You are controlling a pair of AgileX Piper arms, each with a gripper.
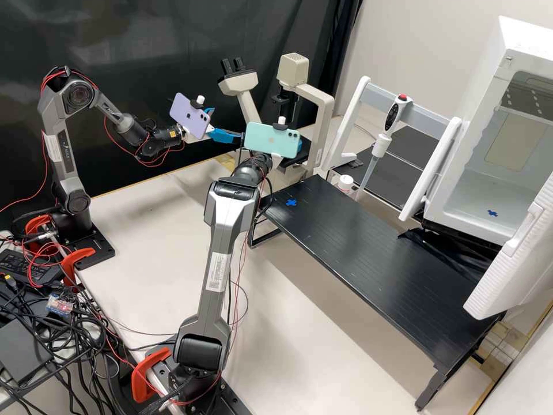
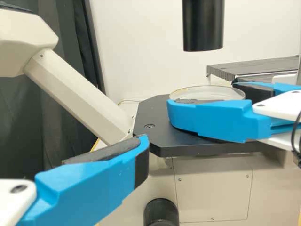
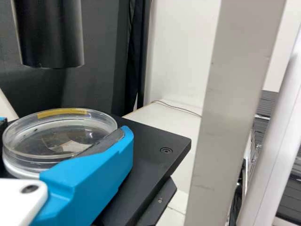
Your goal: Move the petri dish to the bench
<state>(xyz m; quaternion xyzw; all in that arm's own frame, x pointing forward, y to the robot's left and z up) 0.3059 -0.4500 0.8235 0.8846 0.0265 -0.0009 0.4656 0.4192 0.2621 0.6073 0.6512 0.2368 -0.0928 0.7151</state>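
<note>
Dish (image 3: 35,134) clasped in right hand (image 1: 299,146); left hand (image 1: 228,123) open, fingers apart.

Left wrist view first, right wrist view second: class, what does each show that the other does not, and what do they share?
Left wrist view: the microscope's round black knob and the beige panel beside it.
Right wrist view: a pale patch inside the petri dish, and a smaller black plate under the stage.
Both: dish, stage, upright black tube, right tool.
</note>
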